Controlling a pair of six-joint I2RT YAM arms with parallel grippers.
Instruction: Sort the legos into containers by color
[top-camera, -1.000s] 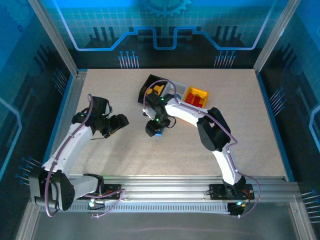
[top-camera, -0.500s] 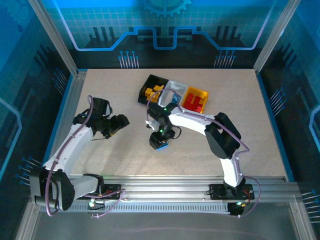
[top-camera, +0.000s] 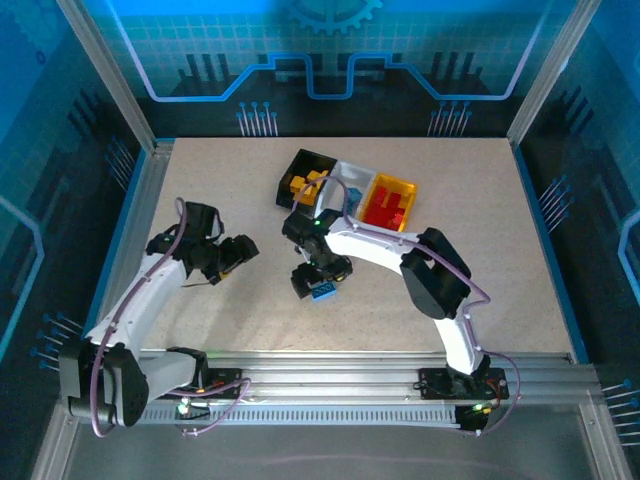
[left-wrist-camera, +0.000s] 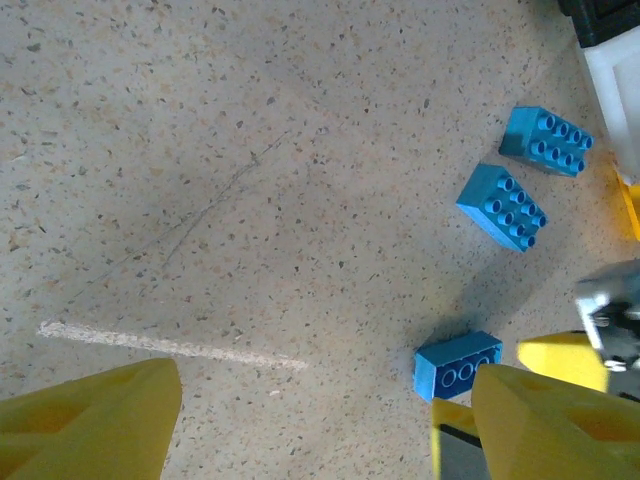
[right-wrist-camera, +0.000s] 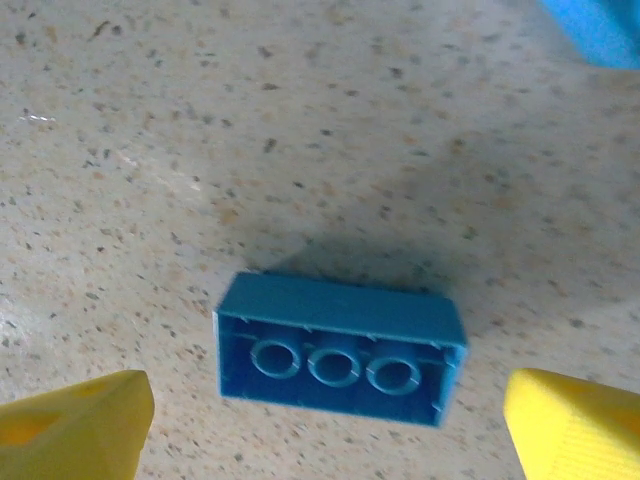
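The blue brick (right-wrist-camera: 340, 350) lies upside down on the counter (right-wrist-camera: 300, 120), low centre of the right wrist frame, its long axis running finger to finger of the right gripper (right-wrist-camera: 330, 425), which is spread wide and holds nothing.

A speckled beige tabletop (top-camera: 520, 260) sits inside blue walls (top-camera: 200, 50) printed with a circuit pattern. A pale scratch (left-wrist-camera: 170, 346) and a faint grey line (left-wrist-camera: 215, 205) mark its surface.
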